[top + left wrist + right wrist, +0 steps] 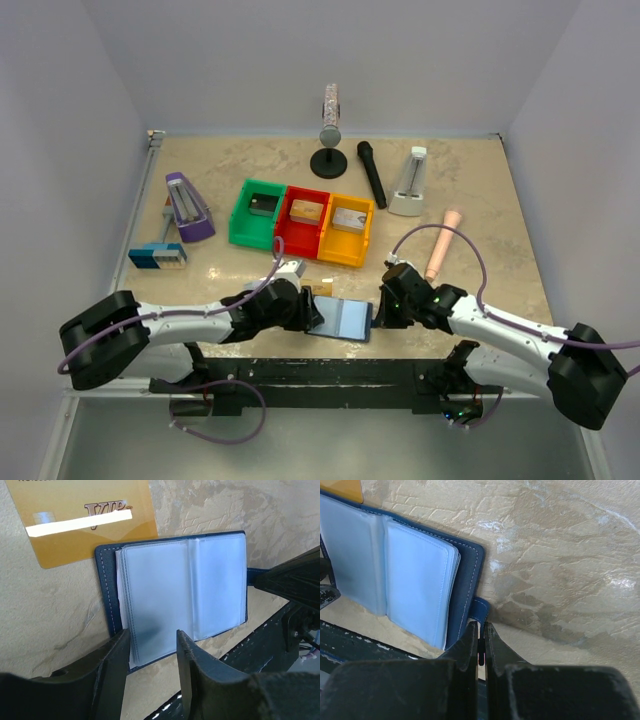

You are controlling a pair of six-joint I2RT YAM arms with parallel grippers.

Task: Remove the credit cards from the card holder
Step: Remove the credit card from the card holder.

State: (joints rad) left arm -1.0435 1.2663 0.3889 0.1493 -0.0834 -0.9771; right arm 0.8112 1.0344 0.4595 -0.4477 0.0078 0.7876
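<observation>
Card holder (340,320) lies open at the near edge, gold card (85,520) out beyond it. Right gripper (480,634) pinches, seemingly, its tab (479,609); left gripper (152,642), fingers apart, must fish out another card.

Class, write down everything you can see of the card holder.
The card holder is a dark navy bifold with pale stitching, lying open on the marbled table near its front edge. Frosted sleeves fill the inside. A gold card lies against its far edge. The shut right end effector appears to pinch its side tab; the open left end effector straddles its left edge.
</observation>
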